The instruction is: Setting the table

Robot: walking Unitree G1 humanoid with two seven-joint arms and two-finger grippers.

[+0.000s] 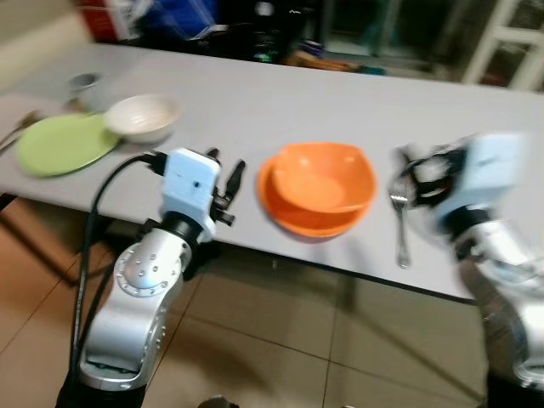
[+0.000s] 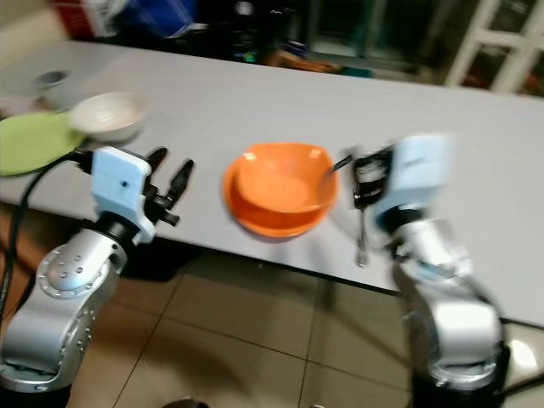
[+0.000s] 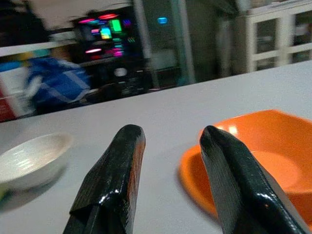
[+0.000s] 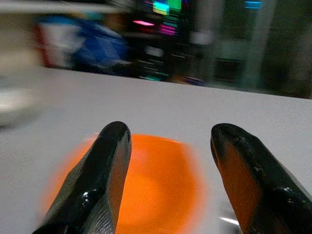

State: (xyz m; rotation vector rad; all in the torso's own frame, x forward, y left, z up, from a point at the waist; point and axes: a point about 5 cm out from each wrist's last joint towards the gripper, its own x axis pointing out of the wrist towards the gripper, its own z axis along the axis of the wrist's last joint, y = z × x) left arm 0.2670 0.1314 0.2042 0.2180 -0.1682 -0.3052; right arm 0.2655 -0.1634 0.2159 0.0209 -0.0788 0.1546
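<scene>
A long, smooth, pale grey tabletop (image 1: 255, 110) carries the setting. Near its front edge sits a glossy orange bowl (image 1: 325, 180), squarish with rounded corners, nested on a round orange plate (image 1: 280, 212) of the same colour. Just beside the plate, on the robot's right, a metal fork (image 1: 400, 228) lies flat with its handle pointing toward the table edge.

Further along on the robot's left, a shallow round white bowl (image 1: 143, 116) stands touching or just beside a flat lime-green plate (image 1: 64, 143). Behind them is a small dark cup (image 1: 83, 82), too blurred to read clearly.

The left hand (image 1: 225, 189) hovers at the table's front edge, left of the orange plate; its two glossy black fingers (image 3: 114, 180) stand moderately apart with nothing between them. The right hand (image 2: 361, 183) is above the fork, just right of the orange bowl; its image is smeared, but in the right wrist view its fingers (image 4: 102, 180) are spread wide and seem to hold nothing.

Below the table is tan tiled floor (image 1: 280, 340).
</scene>
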